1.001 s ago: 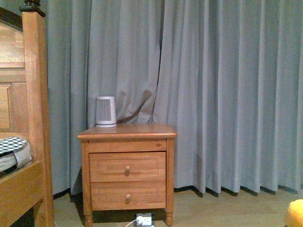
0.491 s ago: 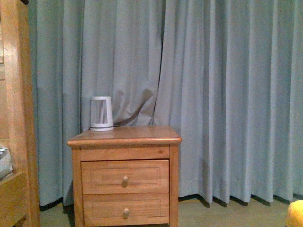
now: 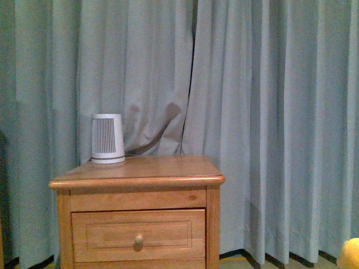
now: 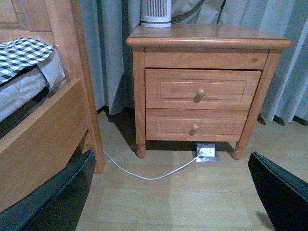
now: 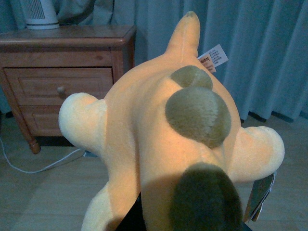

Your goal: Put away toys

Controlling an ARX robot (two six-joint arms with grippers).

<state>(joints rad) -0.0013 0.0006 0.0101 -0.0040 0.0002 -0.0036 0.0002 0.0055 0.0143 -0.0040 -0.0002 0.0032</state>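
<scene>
Front view has closed on the brown wooden two-drawer nightstand, wooden bedpost gone from it, suggesting approach to stow; right jaws grip the soft orange-yellow plush animal aloft, left jaws gape empty.

Dim indoor light, with a blue-green cast. The curtain darkens toward the front view's left edge. The nightstand top shows a faint sheen, and shadow pools beneath it. In the right wrist view the plush toy carries a dark green patch at its near end.
</scene>
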